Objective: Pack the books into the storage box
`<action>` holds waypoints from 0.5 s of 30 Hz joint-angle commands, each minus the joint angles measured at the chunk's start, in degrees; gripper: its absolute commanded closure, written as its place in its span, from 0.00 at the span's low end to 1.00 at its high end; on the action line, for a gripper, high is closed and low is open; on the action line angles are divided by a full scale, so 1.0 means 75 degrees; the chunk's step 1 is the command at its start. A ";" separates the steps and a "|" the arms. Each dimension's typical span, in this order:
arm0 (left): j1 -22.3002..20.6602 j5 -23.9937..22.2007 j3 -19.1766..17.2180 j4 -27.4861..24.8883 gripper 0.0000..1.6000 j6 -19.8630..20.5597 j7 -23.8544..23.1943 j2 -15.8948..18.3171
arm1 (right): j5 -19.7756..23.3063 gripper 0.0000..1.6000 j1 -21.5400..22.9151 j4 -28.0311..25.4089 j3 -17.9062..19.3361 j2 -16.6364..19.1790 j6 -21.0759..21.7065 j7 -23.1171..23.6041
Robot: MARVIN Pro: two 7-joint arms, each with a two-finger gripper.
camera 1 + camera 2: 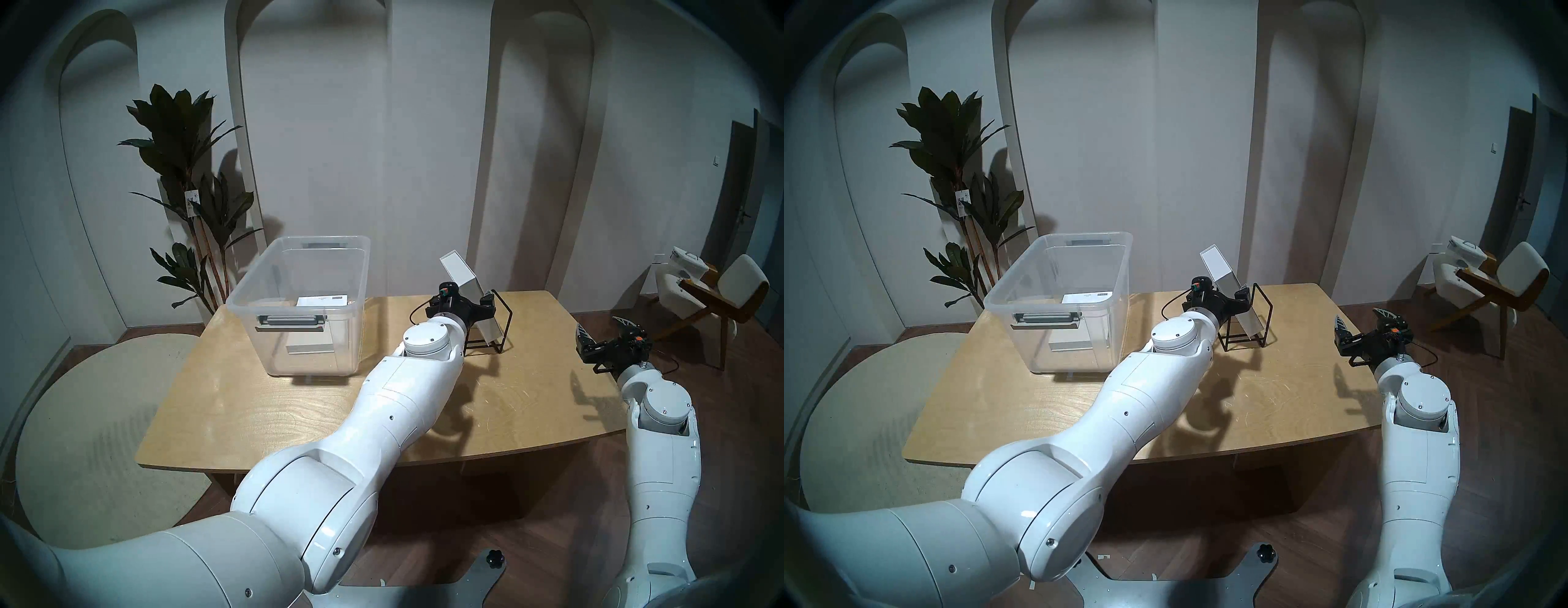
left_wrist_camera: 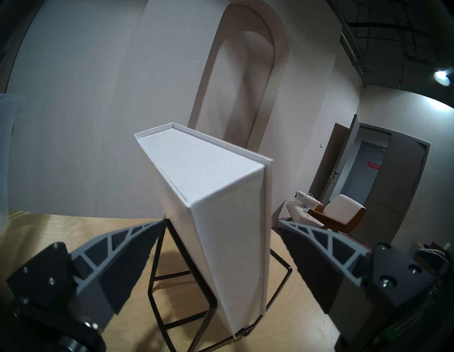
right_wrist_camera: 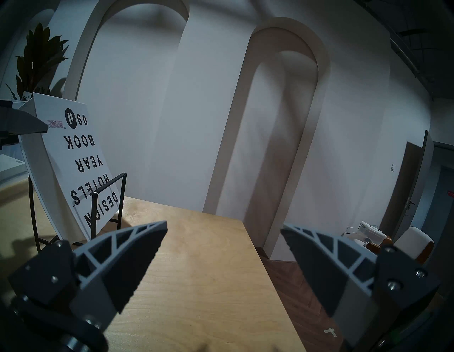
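Item: thick white book (image 2: 216, 221), leaning tilted in the black wire rack (image 1: 498, 327) on the wooden table (image 1: 297, 403), its top end tipping toward the storage box (image 1: 297, 305). The cover facing the right arm is showing large black lettering, upside down in the right wrist view.

Item: left gripper (image 2: 221, 248), reaching in at the rack with its fingers spread, one on each side of the book; in the wrist view both fingers are standing clear of the covers, gripping nothing.

Item: storage box, clear plastic with a grey handle latch, sitting on the table's left part, well apart from the rack. A second white book (image 1: 322, 301) is lying flat inside on the bottom.

Item: right gripper (image 1: 602, 335), hovering over the table's right edge, jaws wide apart and holding nothing.

Surroundings: potted plant (image 1: 186, 178) standing behind the box against the arched white wall; armchair (image 1: 712, 297) sitting at far right on the wood floor; pale round rug (image 1: 85, 424) lying at left.
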 commanded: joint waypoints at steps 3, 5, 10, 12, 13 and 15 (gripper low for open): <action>-0.0884 -0.0082 -0.0204 0.0483 0.00 -0.0424 -0.0134 -0.0198 | 0.0016 0.00 0.0073 -0.0153 -0.0021 0.0020 -0.0069 0.0010; -0.0950 -0.0065 -0.0231 0.0633 0.00 -0.0617 -0.0196 -0.0214 | 0.0017 0.00 0.0073 -0.0152 -0.0021 0.0021 -0.0069 0.0009; -0.1060 -0.0204 -0.0356 0.1051 0.00 -0.0993 -0.0602 -0.0227 | 0.0018 0.00 0.0070 -0.0156 -0.0022 0.0021 -0.0072 0.0008; -0.1147 -0.0267 -0.0397 0.1266 0.43 -0.1072 -0.0782 -0.0229 | 0.0019 0.00 0.0069 -0.0158 -0.0022 0.0021 -0.0073 0.0008; -0.1198 -0.0221 -0.0368 0.1362 0.65 -0.1103 -0.0771 -0.0221 | 0.0019 0.00 0.0069 -0.0159 -0.0022 0.0020 -0.0074 0.0008; -0.1278 -0.0230 -0.0357 0.1530 1.00 -0.1166 -0.0958 -0.0194 | 0.0019 0.00 0.0068 -0.0159 -0.0023 0.0021 -0.0074 0.0007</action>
